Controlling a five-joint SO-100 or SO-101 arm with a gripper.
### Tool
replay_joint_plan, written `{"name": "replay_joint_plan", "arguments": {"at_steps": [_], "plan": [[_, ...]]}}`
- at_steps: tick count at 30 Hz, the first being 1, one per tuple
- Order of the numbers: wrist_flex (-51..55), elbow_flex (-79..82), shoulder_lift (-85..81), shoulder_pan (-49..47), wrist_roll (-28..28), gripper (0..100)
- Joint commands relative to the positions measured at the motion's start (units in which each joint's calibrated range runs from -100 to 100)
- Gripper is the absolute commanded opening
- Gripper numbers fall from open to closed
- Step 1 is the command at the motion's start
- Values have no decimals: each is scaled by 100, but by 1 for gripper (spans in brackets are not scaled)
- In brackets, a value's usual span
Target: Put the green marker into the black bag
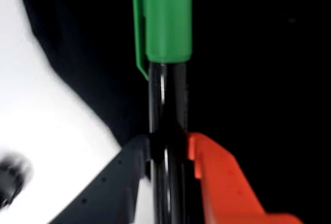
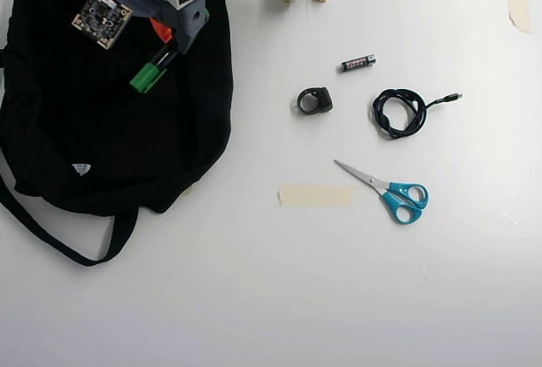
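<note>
We see a white counter (image 2: 254, 299) with the black bag (image 2: 76, 130) at its left. Right of the bag: coiled cable (image 2: 398, 113), scissors (image 2: 389, 191), tape strip (image 2: 315, 196), battery (image 2: 358, 63). Over the bag, the pincer (image 1: 168, 154) pinches the green marker (image 2: 149, 74).

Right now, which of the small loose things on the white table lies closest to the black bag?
The black ring-shaped clip, lying just right of the black bag in the overhead view. The battery, coiled cable and scissors all lie farther right.
</note>
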Motion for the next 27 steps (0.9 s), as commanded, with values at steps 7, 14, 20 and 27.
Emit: {"name": "replay_joint_plan", "arguments": {"at_steps": [7, 14, 20, 27], "plan": [[-544, -193, -195, 1239, -308, 2], [-690, -157, 377, 1942, -460, 2], [-880, -112, 676, 2256, -602, 2], [-871, -103, 1000, 2331, -607, 3]]}}
